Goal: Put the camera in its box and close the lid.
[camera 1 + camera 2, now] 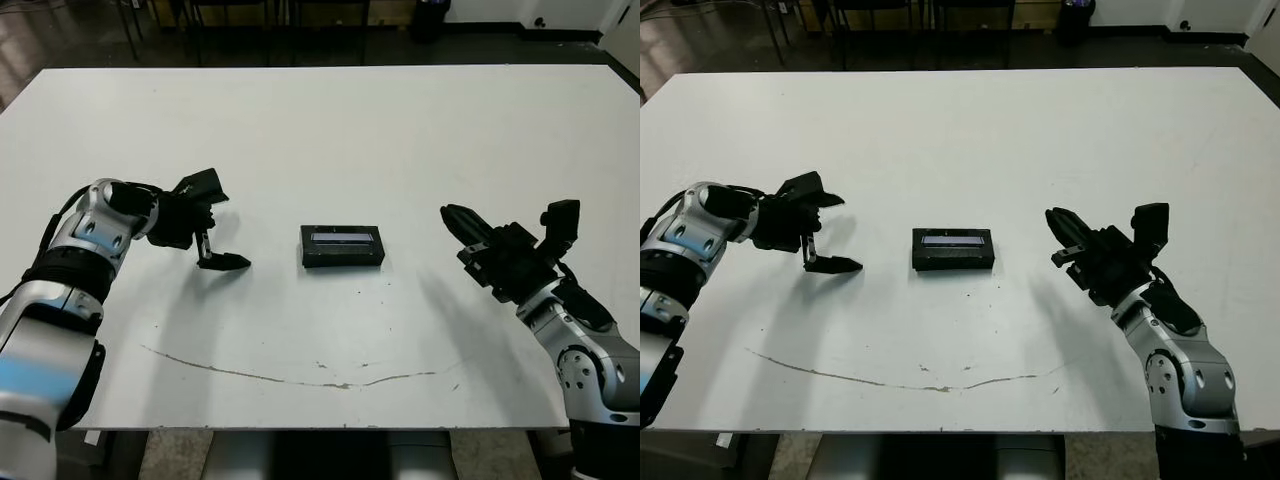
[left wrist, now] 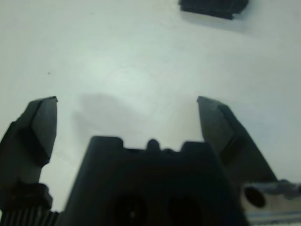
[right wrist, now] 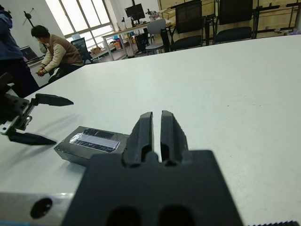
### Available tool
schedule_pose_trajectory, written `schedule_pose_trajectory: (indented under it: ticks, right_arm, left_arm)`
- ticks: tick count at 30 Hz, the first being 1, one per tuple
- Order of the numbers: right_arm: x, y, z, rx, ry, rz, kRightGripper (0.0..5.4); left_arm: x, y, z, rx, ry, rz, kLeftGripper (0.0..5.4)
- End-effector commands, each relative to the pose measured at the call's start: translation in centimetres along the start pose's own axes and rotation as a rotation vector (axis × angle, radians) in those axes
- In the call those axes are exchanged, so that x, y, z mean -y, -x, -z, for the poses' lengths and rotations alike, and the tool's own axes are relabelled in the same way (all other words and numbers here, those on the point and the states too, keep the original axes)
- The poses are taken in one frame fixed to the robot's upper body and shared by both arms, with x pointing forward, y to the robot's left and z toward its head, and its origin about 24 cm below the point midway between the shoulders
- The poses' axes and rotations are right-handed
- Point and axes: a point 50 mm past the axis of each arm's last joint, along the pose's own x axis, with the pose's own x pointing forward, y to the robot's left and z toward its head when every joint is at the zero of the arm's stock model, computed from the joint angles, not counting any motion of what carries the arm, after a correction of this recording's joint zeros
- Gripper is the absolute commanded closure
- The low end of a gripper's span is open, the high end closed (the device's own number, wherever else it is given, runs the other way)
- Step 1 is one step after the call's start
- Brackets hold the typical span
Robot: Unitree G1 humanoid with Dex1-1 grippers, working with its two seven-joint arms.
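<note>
The box point(image 1: 342, 258) sits in the middle of the white table with the lid point(image 1: 341, 237) lying flat on top of it, pale strip upward. The right wrist view shows the lid point(image 3: 94, 140) level on the box. The camera is out of view. My left gripper point(image 1: 236, 230) is open, a short way left of the box, its fingers spread wide with only bare table between them point(image 2: 126, 101). My right gripper point(image 1: 452, 217) is shut and holds nothing, to the right of the box and apart from it, its fingertips point(image 3: 156, 115) pressed together.
A thin dark curved line point(image 1: 300, 378) marks the table point(image 1: 320, 120) near its front edge. Chairs point(image 3: 197, 23) and desks stand beyond the far edge. A seated person point(image 3: 54, 52) shows far behind the table in the right wrist view.
</note>
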Motion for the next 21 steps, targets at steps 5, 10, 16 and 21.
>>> schedule_pose_trajectory:
  ticks: [5, 10, 16, 21]
  right_arm:
    - [0.4, 0.1, 0.2, -0.011, 0.01, 0.029, 5.4]
    - [0.4, 0.0, 0.1, -0.006, 0.01, 0.028, 5.4]
    - [0.4, 0.0, 0.1, -0.008, 0.019, 0.041, 5.4]
    - [0.3, 0.2, 0.0, -0.015, 0.032, 0.061, 5.4]
  left_arm:
    - [3.1, -0.5, -3.8, 0.416, 0.243, -0.257, 1.32]
    - [6.2, -1.6, -6.9, 0.565, 0.313, -0.225, 2.54]
    - [9.3, -3.3, -9.3, 0.608, 0.331, -0.157, 3.9]
    - [10.7, -4.7, -9.3, 0.518, 0.293, -0.15, 5.0]
